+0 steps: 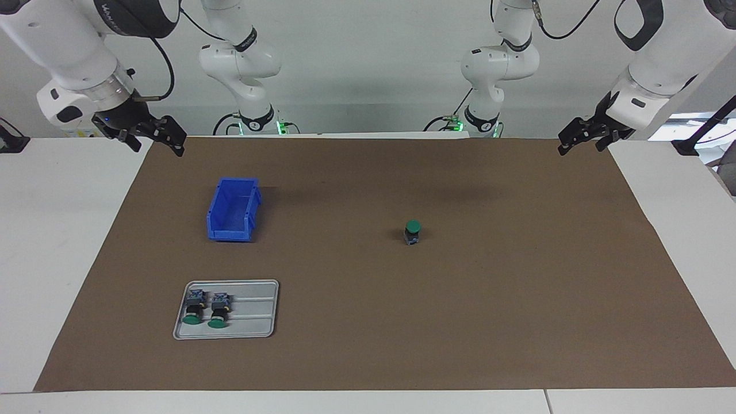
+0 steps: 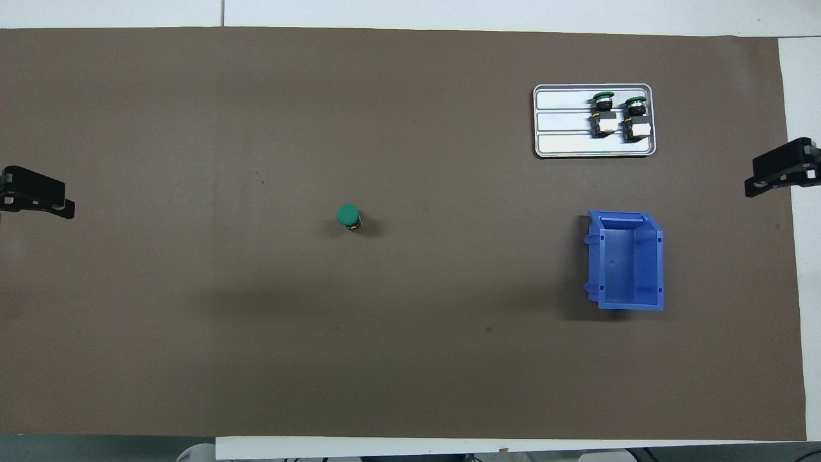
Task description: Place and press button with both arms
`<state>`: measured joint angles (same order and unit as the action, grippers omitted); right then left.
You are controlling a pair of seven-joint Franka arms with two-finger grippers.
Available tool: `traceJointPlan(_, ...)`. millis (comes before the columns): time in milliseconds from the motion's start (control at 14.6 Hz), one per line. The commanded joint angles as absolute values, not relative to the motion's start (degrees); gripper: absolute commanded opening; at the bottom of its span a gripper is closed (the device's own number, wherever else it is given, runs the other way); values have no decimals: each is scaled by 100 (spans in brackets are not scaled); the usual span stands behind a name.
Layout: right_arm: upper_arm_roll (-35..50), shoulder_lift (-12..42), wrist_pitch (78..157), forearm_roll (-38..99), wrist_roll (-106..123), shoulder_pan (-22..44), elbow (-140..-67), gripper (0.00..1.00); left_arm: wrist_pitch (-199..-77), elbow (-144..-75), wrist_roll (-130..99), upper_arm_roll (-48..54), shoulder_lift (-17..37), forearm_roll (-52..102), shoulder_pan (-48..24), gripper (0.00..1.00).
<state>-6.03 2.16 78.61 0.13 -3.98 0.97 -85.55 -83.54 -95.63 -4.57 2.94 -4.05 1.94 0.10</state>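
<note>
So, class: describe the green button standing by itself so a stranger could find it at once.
Start at the brown mat covering the table. Near its middle, toward the left arm's end from the blue bin, stands one push-button. Unlike the two lying in the grey tray, it is upright, green cap on top, alone on the mat.

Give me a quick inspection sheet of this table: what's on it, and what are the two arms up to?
Surface: brown mat over a white table.
Job's things: one green button stands upright mid-mat; two more buttons lie in a grey tray.
Clutter: empty blue bin, nearer the robots than the tray.
Grippers: left pincer and right pincer open, holding nothing, raised over the mat's left and right sides; both arms wait.
Cables: black leads along the arms.
Surroundings: white wall.
</note>
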Motion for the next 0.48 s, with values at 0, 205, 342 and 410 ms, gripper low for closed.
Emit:
traceJointPlan(0,-624,88,7866,26,-290,97,-8701,99,-8227,-9519,-422,351,-466,88,175,100)
traceJointPlan(205,-624,88,7866,26,-290,97,-8701,99,-8227,-9501,-396,597,-466,88,439,100)
traceJointPlan(342,-624,88,7866,26,-290,97,-8701,99,-8244,-9501,-396,930,-466,70,710,100)
traceJointPlan(410,-624,88,7866,26,-290,97,-8701,99,-8235,-9501,-387,1106,-475,9,860,100)
